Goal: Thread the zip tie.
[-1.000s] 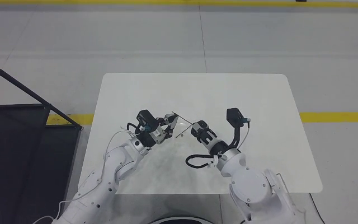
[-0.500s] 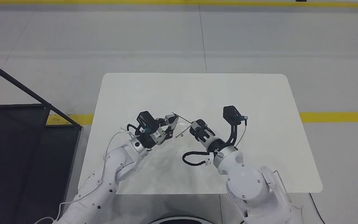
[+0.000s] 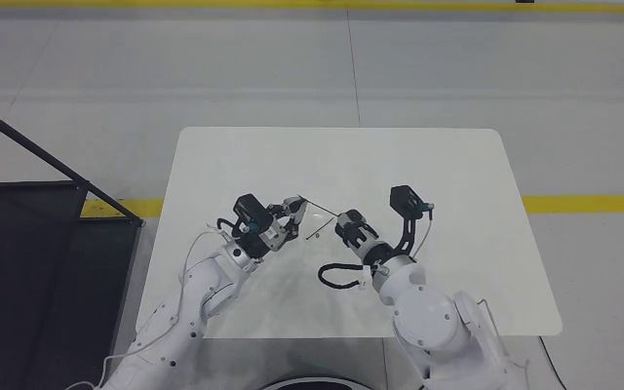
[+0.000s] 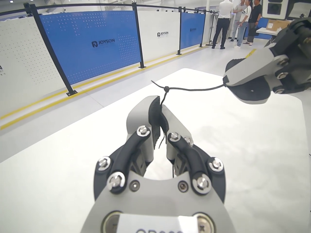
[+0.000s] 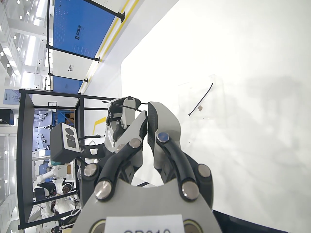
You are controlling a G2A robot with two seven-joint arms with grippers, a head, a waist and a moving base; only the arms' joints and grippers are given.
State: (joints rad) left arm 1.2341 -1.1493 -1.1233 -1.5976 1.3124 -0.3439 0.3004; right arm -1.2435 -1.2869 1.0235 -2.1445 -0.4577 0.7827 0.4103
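Observation:
A thin black zip tie is stretched in the air between both grippers above the white table. My left gripper is shut on the strap just below the tie's small head. From the head, a short stub sticks out one way and a long strand runs the other way to my right gripper, which is shut on its end. In the right wrist view, my right gripper pinches the strand, with the left gripper just beyond it.
A second black zip tie lies loose on the table, under the gap between the grippers. A dark frame with black netting stands off the table's left edge. Bare tabletop lies on the far and right sides.
The left gripper has drifted slightly to the left. The right gripper nudged left, then came back. The tie has stayed held between both.

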